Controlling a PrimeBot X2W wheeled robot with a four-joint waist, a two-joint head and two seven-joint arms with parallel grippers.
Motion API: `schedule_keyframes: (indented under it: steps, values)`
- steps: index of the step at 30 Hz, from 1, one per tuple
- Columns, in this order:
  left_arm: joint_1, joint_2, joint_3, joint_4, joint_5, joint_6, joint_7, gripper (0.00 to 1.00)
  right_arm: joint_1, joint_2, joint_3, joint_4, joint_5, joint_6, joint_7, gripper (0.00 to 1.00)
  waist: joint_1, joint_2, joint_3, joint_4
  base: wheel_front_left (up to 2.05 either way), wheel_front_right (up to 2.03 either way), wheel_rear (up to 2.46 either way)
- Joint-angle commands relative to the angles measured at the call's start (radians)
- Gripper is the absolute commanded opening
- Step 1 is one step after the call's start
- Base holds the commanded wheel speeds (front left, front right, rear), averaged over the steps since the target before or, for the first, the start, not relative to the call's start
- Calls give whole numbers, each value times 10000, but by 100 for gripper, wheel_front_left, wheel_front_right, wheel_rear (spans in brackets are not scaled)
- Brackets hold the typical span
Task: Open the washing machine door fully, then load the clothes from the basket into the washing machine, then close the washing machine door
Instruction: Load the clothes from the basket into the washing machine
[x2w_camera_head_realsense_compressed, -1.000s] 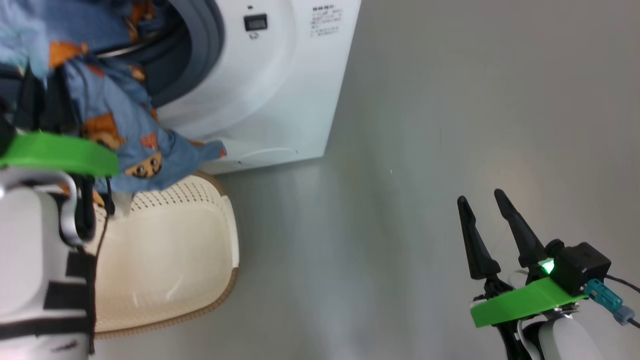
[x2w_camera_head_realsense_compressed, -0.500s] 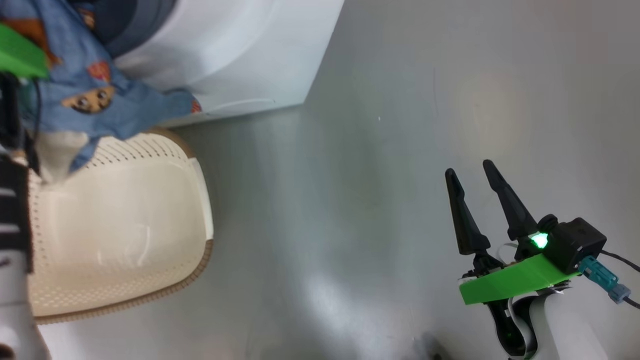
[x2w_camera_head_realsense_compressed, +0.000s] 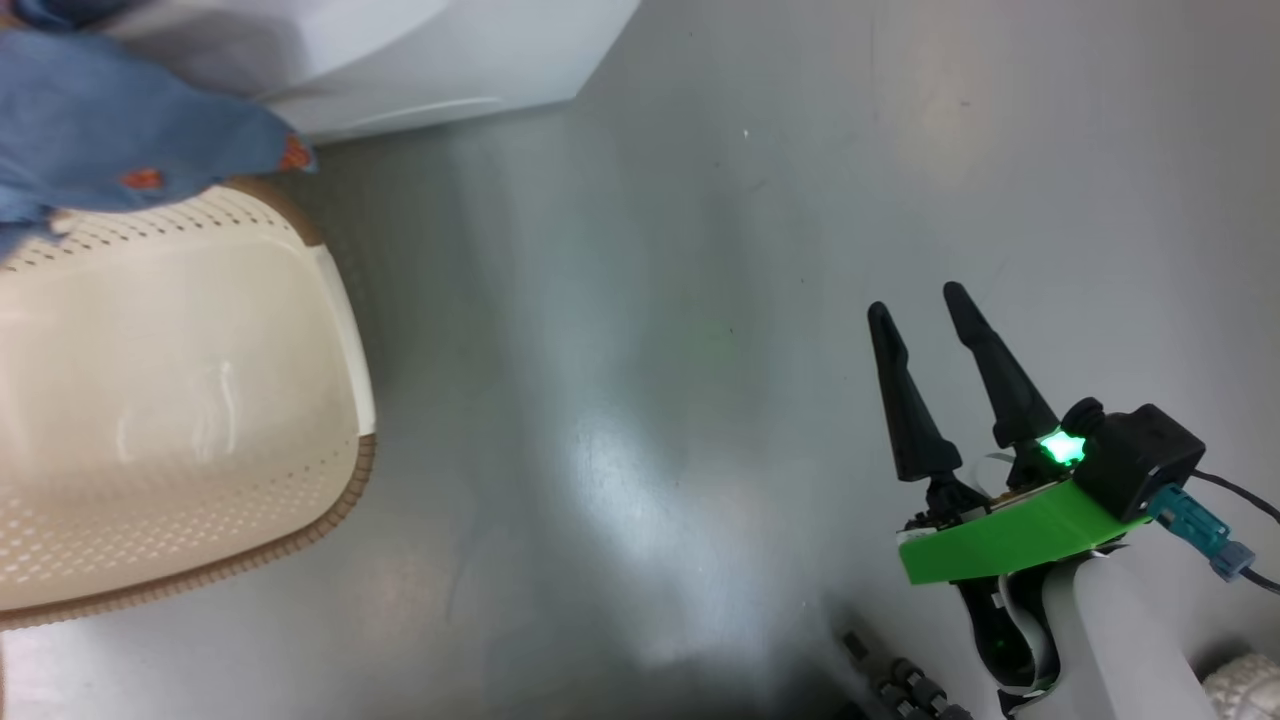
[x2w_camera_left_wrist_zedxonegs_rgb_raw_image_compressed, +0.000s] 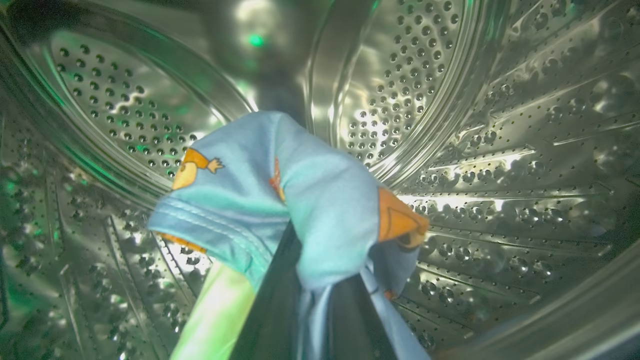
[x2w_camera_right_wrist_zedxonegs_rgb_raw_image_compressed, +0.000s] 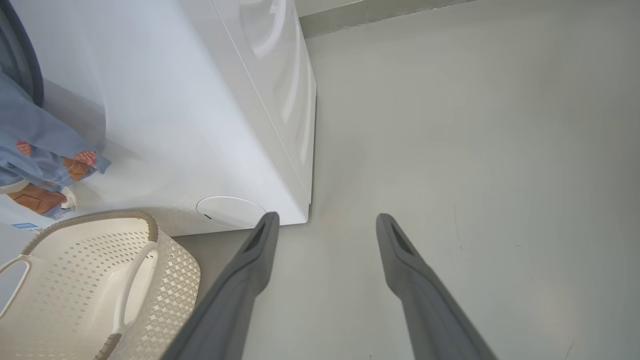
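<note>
In the left wrist view the left gripper (x2w_camera_left_wrist_zedxonegs_rgb_raw_image_compressed: 312, 280) reaches up from the bottom middle of the frame into the perforated steel drum (x2w_camera_left_wrist_zedxonegs_rgb_raw_image_compressed: 450, 100). Its two dark fingers are drawn close together with a fold of the clothes (x2w_camera_left_wrist_zedxonegs_rgb_raw_image_compressed: 280, 200) pinched between them and more fabric bunched over their tips, so the load looks partway in and not yet let go. The rest of the garment trails outside: in the head view blue fabric hangs at the upper left of the frame, overlapping the top edge of the basket (x2w_camera_head_realsense_compressed: 200, 400), just below the white front of the washing machine (x2w_camera_head_realsense_compressed: 400, 60). The right wrist view shows what seems to be the same tail at its left edge, hanging down the machine's face above the basket. The basket's inside looks bare where it shows. The right gripper (x2w_camera_head_realsense_compressed: 910, 297) sits at the lower right of the head view over the grey floor (x2w_camera_head_realsense_compressed: 650, 300), fingers spread wide and holding nothing. The cloth is likely light, soft and limp — it will drape, stretch and slide rather than keep a shape, and a hanging tail could catch at the opening or get shut in the door. A firm pinch on a thick bunched fold or the stitched hem should hold better than one on a single thin layer
</note>
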Motion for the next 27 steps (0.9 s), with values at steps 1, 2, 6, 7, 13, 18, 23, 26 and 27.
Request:
schedule_keyframes:
  steps: [1, 2, 6, 7, 13, 18, 23, 26, 27]
  values:
    - [-251, 570, 54, -225, 148, 72, -135, 0, 186, 34, 280, -228, 110, 29, -48, 100, 0, 0, 273, -164, 0, 0, 0]
    - [-395, 621, 12, -196, 244, 124, -271, 0, 186, 34, 324, -222, 130, 29, -48, 100, 0, 0, 302, -187, 0, 0, 0]
    - [-925, 777, -91, -343, 614, 413, -572, 0, 154, 34, 449, -221, 200, 29, -48, 100, 0, 0, 445, -295, 0, 0, 0]
    - [-1033, 828, -129, -447, 737, 491, -596, 0, 144, 34, 472, -220, 218, 29, -48, 100, 0, 0, 474, -320, 0, 0, 0]
    - [-985, 887, -45, -1966, 1107, 668, -613, 0, 21, 35, 604, -154, 318, 29, -48, 100, 0, 0, 618, -442, 0, 0, 0]
    - [-628, 703, 23, -1321, 944, 577, -615, 100, -16, 35, 599, -87, 316, 29, -48, 100, 0, 0, 551, -350, 0, 0, 0]
    - [-503, 530, 38, -753, 841, 548, -615, 100, -59, 35, 553, -47, 284, 29, -48, 100, 0, 0, 414, -188, 0, 0, 0]
    - [-417, 400, 45, -601, 764, 545, -616, 100, -49, 35, 493, -37, 254, 29, -48, 100, 0, 0, 328, -59, 0, 0, 0]
    - [-380, 358, 50, -526, 730, 545, -616, 100, -51, 35, 479, -35, 242, 29, -48, 100, 0, 0, 304, -15, 0, 0, 0]
